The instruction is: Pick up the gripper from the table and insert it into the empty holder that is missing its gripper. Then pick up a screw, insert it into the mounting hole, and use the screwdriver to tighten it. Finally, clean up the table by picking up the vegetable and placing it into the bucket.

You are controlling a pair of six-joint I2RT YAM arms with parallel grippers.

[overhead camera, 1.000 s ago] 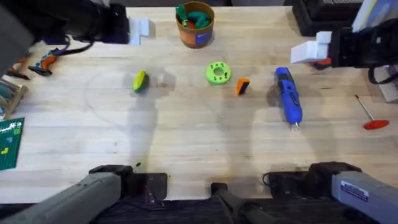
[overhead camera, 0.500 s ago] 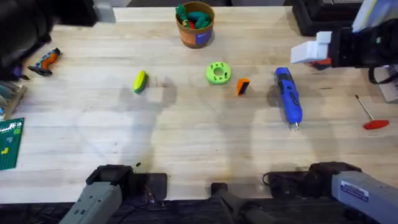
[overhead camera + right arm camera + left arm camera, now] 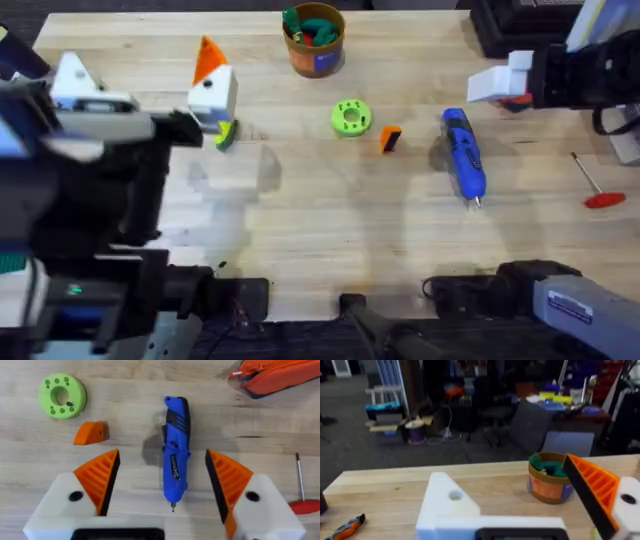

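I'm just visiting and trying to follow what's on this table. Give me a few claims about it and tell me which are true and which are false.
1. The blue screwdriver lies flat on the table. True.
2. The loose orange gripper lies between the green disc and the screwdriver. True.
3. The right gripper is clamped on the screwdriver. False: it hovers open above it.
4. The left gripper has orange pads on both fingers. False: one holder is bare white.
5. The bucket is empty. False: green things sit inside.
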